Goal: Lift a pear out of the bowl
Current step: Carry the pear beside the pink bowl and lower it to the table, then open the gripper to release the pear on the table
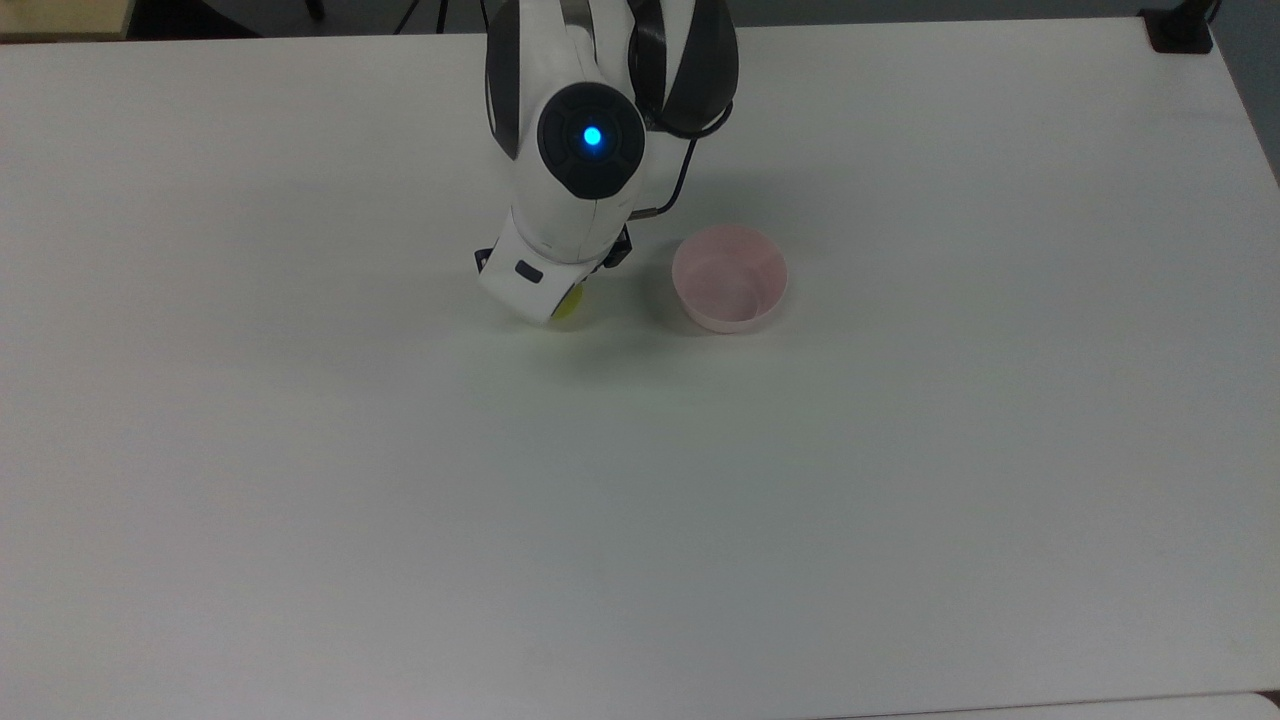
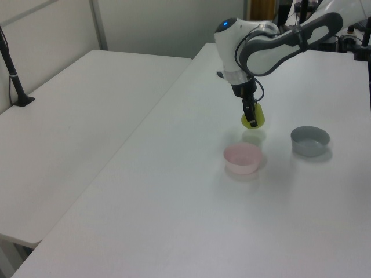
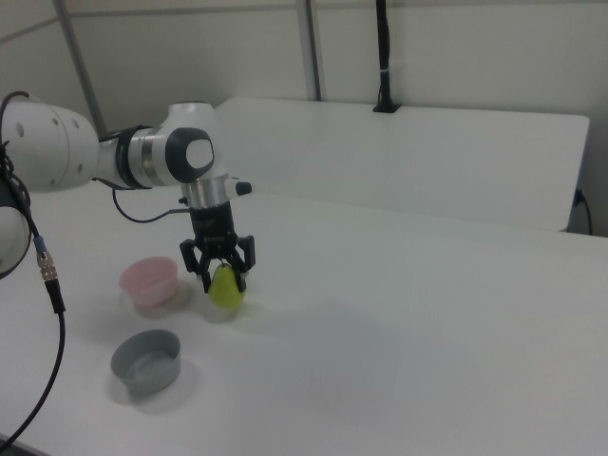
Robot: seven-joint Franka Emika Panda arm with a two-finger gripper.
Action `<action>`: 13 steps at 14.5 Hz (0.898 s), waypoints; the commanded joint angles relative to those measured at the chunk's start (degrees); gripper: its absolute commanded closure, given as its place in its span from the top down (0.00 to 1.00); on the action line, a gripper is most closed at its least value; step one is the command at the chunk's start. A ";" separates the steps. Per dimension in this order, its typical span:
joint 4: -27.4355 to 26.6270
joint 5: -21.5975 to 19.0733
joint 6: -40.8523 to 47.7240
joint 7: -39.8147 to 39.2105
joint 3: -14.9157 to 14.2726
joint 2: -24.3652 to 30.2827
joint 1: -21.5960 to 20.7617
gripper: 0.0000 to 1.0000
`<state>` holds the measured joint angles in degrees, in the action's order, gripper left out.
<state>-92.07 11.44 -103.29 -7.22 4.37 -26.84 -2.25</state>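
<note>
There are one pear (image 3: 226, 287), one pink bowl (image 3: 148, 282) and one grey bowl (image 3: 146, 361). The end effector (image 3: 219, 277) is clenched around the pear, above the table (image 3: 427, 323), just right of the pink bowl in the right view.

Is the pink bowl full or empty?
Empty. The pink bowl shows its bare bottom in the top view, and the pear hangs outside it, gripped in the robot's hand.

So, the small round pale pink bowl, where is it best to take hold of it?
Probably pinch the thin rim of the pale pink bowl from straight above, one finger inside its wall: it stands upright, open and empty.
</note>
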 commanded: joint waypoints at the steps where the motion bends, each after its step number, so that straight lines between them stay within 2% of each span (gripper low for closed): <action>1: -0.13 1.13 -0.68 -2.36 -0.68 -0.66 -0.04 0.63; 3: 0.05 1.22 -0.77 -1.92 -0.68 -1.55 -0.04 0.66; 4: 0.05 1.31 -0.77 -1.92 -0.77 -1.73 -0.04 0.74; 6: 0.05 2.88 -0.77 -1.92 -0.68 -1.82 -0.04 0.99; 10: 0.31 2.98 -0.59 -1.40 -0.68 -0.50 0.14 1.00; 13: 0.05 2.28 -0.33 3.43 -0.68 7.04 1.10 1.00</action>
<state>-90.28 13.68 -103.30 -7.00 4.05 -27.68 -1.74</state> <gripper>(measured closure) 0.000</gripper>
